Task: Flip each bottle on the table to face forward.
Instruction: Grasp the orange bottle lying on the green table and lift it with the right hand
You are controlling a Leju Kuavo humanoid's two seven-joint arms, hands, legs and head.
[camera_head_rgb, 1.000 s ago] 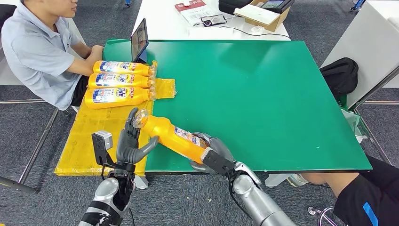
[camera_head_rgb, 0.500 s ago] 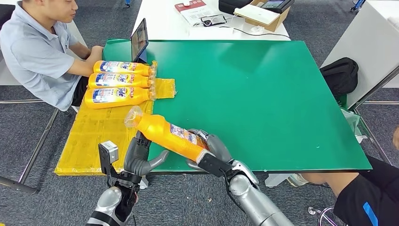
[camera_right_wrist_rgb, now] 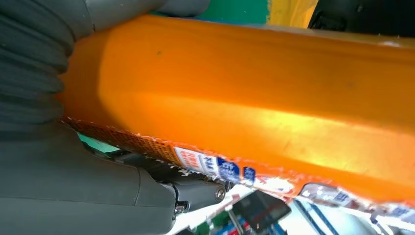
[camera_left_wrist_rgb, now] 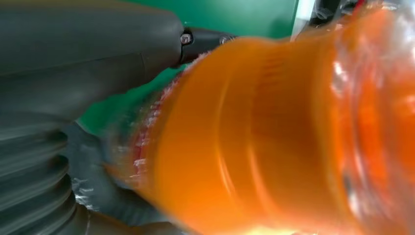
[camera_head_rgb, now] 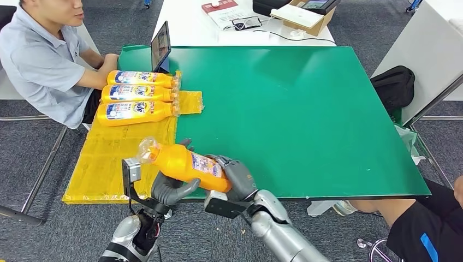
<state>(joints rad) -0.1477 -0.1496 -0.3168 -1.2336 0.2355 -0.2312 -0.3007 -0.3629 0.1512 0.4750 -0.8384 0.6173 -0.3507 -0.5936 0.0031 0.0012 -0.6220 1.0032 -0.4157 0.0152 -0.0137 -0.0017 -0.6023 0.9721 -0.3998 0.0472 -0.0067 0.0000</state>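
An orange bottle (camera_head_rgb: 183, 164) with a clear cap hangs tilted above the near edge of the green table (camera_head_rgb: 306, 120), cap pointing left. My right hand (camera_head_rgb: 233, 177) grips its base end. My left hand (camera_head_rgb: 170, 188) cups it from below near the shoulder, with a fingertip showing over the far side. Up close, the left wrist view shows the blurred orange bottle (camera_left_wrist_rgb: 274, 137) against my left hand (camera_left_wrist_rgb: 73, 98). In the right wrist view the bottle (camera_right_wrist_rgb: 244, 83) lies across my right hand (camera_right_wrist_rgb: 58, 171), label edge showing. Three more bottles (camera_head_rgb: 137, 94) lie side by side on the yellow mat (camera_head_rgb: 109, 158), labels up.
A person (camera_head_rgb: 43, 60) sits at the table's left side, forearm beside the lying bottles. A tablet (camera_head_rgb: 161, 45) stands at the far left corner. A black bag (camera_head_rgb: 394, 87) sits off the right edge, and another person's leg (camera_head_rgb: 426, 229) is at the lower right.
The bottle has moved a little left toward me. My left hand has closed in under it, and my right hand has drawn back with the base.
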